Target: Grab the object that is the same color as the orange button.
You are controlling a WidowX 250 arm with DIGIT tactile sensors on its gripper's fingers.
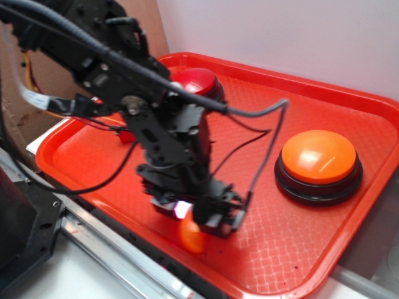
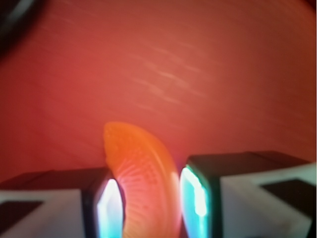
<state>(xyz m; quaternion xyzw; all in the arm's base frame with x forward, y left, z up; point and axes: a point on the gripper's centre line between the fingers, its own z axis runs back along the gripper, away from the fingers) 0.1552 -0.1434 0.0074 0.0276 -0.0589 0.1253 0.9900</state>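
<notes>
Red tray [image 1: 324, 249] under gripper [image 2: 151, 203]: fingers [image 2: 195, 191] straddle the crescent [image 2: 143, 173], apparently pinching it, long axis pointing away.

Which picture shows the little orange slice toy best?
The wrist view: the orange crescent fills the frame between the two fingers, ridges visible. In the exterior view it is only a small blurry orange blob under the gripper on the red tray.
</notes>
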